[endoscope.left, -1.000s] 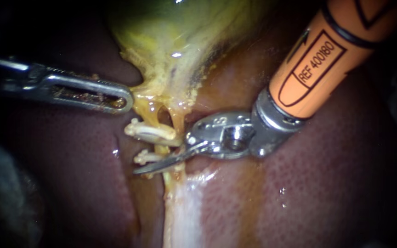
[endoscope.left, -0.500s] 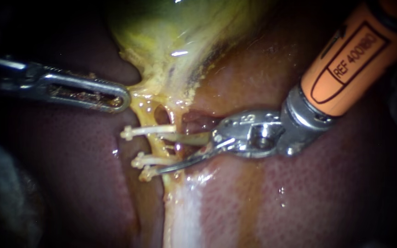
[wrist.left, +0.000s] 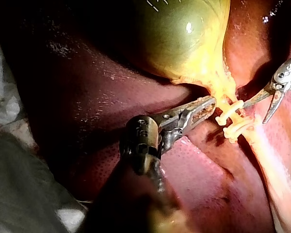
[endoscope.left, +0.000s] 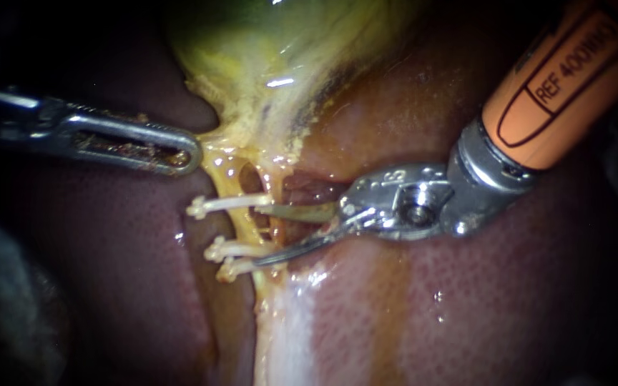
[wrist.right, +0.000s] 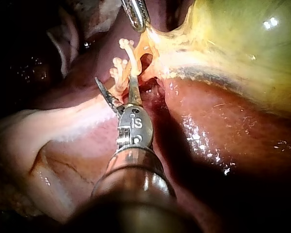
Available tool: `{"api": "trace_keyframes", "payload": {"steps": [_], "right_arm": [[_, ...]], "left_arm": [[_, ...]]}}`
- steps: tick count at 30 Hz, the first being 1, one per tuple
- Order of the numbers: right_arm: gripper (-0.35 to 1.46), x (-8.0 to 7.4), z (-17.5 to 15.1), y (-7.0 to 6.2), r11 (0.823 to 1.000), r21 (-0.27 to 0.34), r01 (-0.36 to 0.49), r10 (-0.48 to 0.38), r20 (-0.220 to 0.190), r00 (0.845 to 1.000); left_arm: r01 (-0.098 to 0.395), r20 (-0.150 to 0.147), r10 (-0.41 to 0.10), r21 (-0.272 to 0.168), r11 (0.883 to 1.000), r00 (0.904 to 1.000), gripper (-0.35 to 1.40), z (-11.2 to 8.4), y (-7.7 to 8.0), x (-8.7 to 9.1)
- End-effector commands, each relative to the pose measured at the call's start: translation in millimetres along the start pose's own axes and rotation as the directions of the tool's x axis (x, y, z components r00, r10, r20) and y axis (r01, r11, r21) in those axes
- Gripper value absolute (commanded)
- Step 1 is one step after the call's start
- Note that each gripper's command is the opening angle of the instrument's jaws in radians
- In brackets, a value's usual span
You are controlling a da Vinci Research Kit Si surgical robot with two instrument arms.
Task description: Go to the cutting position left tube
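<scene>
The hand of the right instrument point(endoscope.left: 257, 236), two thin curved steel blades, is held spread beside the glistening yellow left tube point(endoscope.left: 246, 227), between its pale ribbed clips point(endoscope.left: 227, 204). Fatty gallbladder tissue point(endoscope.left: 214, 146) is pinched by the slotted hand of the left instrument point(endoscope.left: 187, 154).

Yellow-green gallbladder point(endoscope.left: 266, 43), dark red finely dotted liver point(endoscope.left: 509, 286), cream-white clips point(endoscope.left: 227, 206), orange shaft point(endoscope.left: 559, 86) with black outlines
</scene>
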Motion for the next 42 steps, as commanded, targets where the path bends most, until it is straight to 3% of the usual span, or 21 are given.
{"api": "trace_keyframes", "payload": {"steps": [1,6,15,22,27,29,42], "right_arm": [[1.23,-0.1,0.0,0.1,1.000,-0.002,0.001,-0.001,0.002,1.000],[1.23,-0.4,0.1,0.7,1.000,-0.016,-0.003,0.003,0.023,1.000],[1.23,-1.0,1.8,2.7,0.999,-0.033,-0.016,0.017,0.030,0.999],[1.25,-1.1,2.8,3.4,0.999,-0.041,-0.015,0.016,0.032,0.999],[1.25,-0.7,3.3,3.5,1.000,-0.027,-0.016,0.017,0.009,1.000],[1.26,-0.5,3.7,3.6,1.000,-0.011,-0.017,0.017,-0.022,1.000],[1.26,1.2,7.6,3.9,1.000,0.021,-0.022,0.023,-0.070,0.997]], "left_arm": [[0.000,0.000,0.000,0.000,1.000,1.0000,-0.35,0.0,0.0,0.0],[0.000,0.000,0.000,-0.001,1.000,1.0000,-0.35,-0.1,0.0,0.0],[0.000,0.000,0.000,-0.001,1.000,1.0000,-0.35,-0.1,0.0,0.0],[0.000,0.000,0.000,-0.001,1.000,1.0000,-0.35,-0.1,0.0,0.0],[0.000,0.000,0.000,-0.001,1.000,1.0000,-0.35,-0.1,0.0,0.0],[0.000,0.000,0.000,-0.001,1.000,1.0000,-0.35,-0.1,0.0,0.0],[0.000,0.000,0.000,-0.001,1.000,1.0000,-0.35,-0.1,0.0,0.0]]}}
